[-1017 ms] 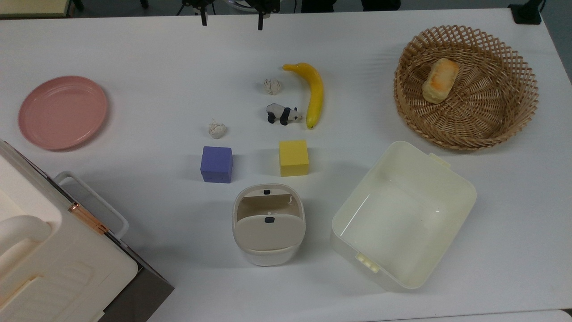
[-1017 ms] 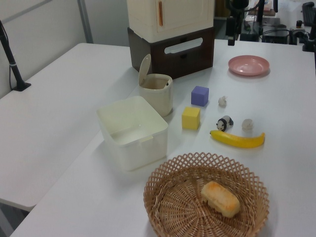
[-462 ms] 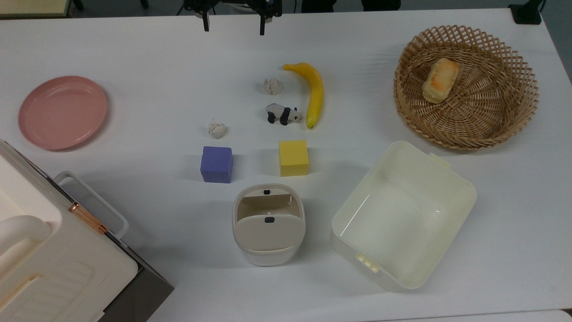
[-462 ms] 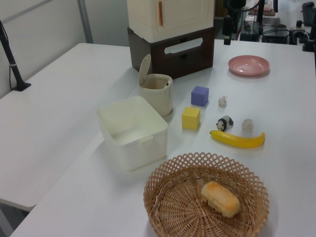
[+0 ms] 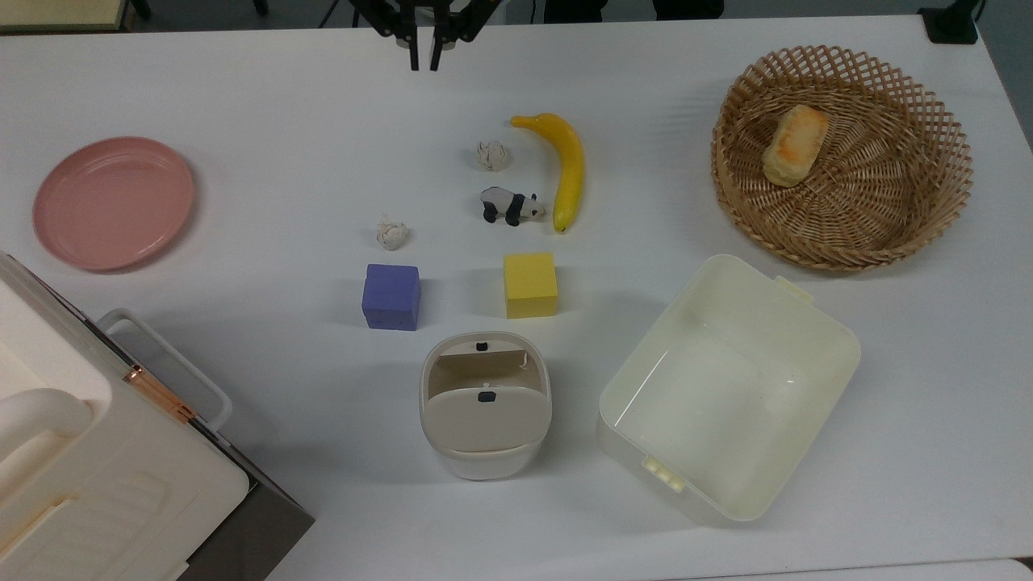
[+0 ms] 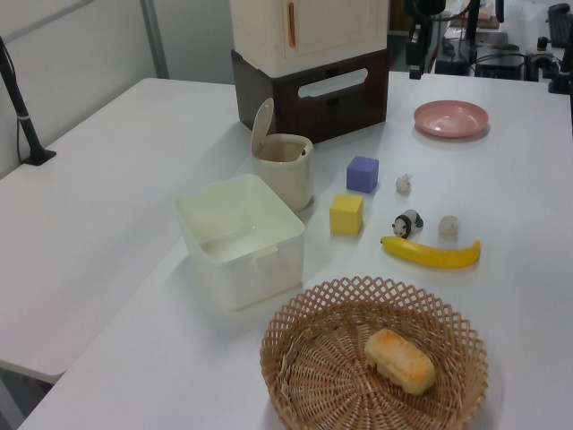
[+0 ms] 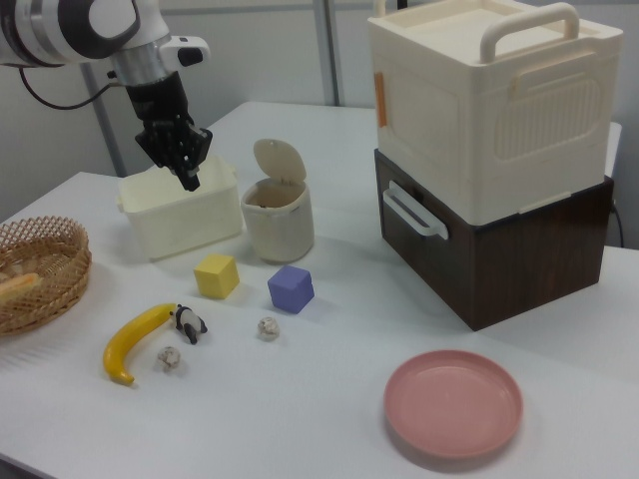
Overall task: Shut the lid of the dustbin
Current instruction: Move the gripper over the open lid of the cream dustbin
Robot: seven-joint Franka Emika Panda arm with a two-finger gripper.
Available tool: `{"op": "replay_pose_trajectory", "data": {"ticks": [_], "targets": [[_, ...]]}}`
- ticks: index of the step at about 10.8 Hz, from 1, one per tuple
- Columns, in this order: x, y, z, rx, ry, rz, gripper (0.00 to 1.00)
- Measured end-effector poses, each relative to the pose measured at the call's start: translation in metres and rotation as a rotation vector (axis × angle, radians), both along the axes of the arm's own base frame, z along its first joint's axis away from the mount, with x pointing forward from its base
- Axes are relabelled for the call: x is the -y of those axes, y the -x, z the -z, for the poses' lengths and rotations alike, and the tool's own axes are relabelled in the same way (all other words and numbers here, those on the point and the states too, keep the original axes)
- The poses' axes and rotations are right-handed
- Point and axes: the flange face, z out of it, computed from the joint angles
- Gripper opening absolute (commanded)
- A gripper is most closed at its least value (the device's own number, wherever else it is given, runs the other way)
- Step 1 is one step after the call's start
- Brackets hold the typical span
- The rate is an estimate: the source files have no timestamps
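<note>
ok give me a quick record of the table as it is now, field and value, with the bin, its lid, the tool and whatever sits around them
dustbin: upright on the white table, in front of the two cubes in the top view
lid: open, standing up from the rim
tool: raised above the table's far edge in the top view, fingers nearly together, holding nothing
purple cube: beside the yellow cube, apart
tub: open, empty
basket: holds a bread roll
banana: next to the toy panda
pink plate: empty

Pink plate (image 5: 113, 202), black-and-white panda (image 5: 510, 206)
</note>
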Motion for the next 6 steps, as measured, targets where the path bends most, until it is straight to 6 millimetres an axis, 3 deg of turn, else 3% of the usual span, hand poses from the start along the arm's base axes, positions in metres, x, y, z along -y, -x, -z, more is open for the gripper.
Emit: {"op": "replay_pose_trajectory", "data": {"ticks": [6], "targets": [[-0.0008, -0.0012, -0.0004, 0.008, -0.001, -0.009, 0.00]]}}
